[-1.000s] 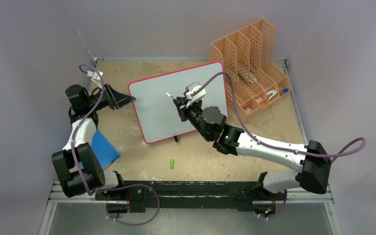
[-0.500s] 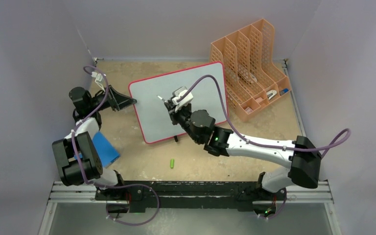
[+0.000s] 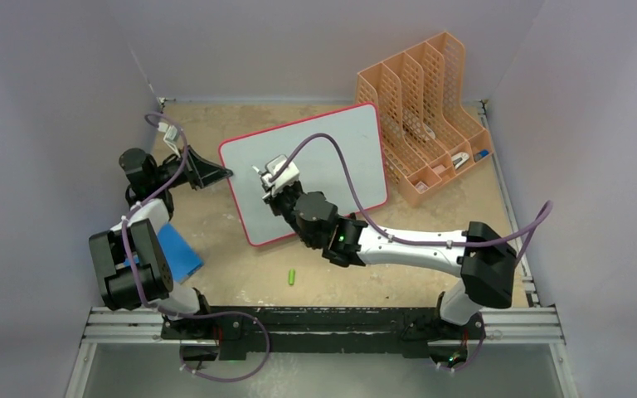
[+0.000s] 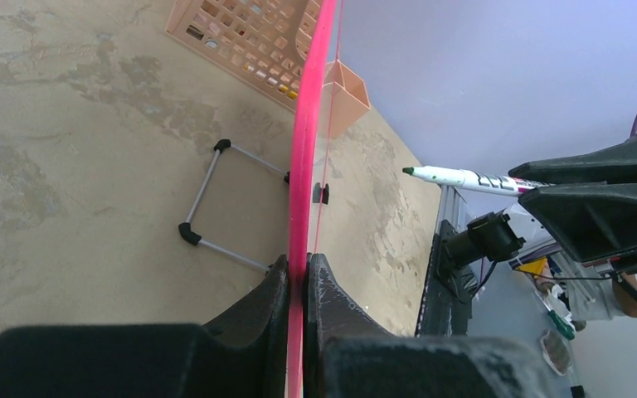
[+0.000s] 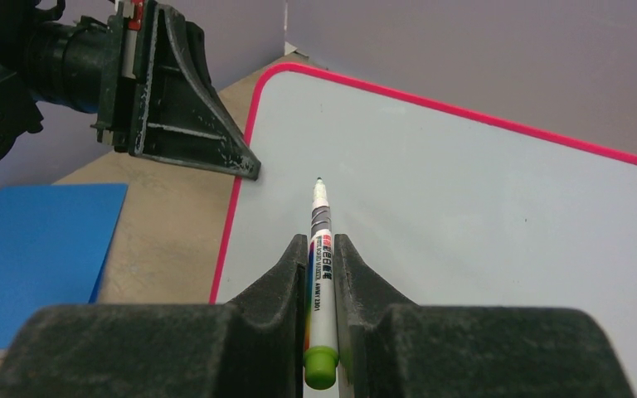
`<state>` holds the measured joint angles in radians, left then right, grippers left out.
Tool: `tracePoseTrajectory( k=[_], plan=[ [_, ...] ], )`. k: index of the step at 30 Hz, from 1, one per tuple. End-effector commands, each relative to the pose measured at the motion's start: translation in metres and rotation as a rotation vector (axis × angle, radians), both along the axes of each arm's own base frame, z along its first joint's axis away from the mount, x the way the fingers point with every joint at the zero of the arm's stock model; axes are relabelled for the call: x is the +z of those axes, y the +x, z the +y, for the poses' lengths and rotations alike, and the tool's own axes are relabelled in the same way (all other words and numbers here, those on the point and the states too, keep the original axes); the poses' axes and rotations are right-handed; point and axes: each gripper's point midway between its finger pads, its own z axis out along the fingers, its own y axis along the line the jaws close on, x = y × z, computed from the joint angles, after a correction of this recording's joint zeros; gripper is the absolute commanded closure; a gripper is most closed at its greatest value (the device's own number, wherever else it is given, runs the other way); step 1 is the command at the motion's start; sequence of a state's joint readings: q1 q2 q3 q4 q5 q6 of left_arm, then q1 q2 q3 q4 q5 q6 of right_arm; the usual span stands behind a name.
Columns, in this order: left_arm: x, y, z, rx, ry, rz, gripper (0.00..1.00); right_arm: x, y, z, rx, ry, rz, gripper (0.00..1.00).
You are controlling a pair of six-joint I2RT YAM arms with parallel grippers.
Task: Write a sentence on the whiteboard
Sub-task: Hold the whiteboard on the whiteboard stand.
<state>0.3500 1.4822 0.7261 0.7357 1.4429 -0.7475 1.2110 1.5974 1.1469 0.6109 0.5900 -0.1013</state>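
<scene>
Tan tabletop (image 3: 240, 282) between pale walls carries the whiteboard (image 3: 344, 153), set mid-table at a slant, its far right corner near an orange file rack (image 3: 419, 116). On the board's pink left rim the left gripper (image 4: 299, 267) is clamped tight. Over the board's left part the right gripper (image 5: 322, 242) pinches a green marker (image 5: 318, 217), tip several centimetres off the surface. Nearer the arms lie a blue pad (image 3: 178, 253) and a green cap (image 3: 293, 276).

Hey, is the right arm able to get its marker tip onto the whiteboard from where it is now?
Probably yes: the marker in the right gripper points at bare whiteboard, nothing between; the left gripper clamps only its edge.
</scene>
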Motion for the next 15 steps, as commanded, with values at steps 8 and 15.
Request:
tracePoseTrajectory(
  k=[8, 15],
  plan=[
    [-0.004, 0.001, -0.017, -0.021, 0.088, -0.091, 1.0, 0.033, 0.006, 0.016, -0.031, 0.072, -0.059, 1.0],
    [-0.005, 0.002, -0.019, -0.011, 0.102, -0.1, 1.0, 0.026, 0.009, 0.019, -0.059, 0.05, -0.058, 1.0]
  ],
)
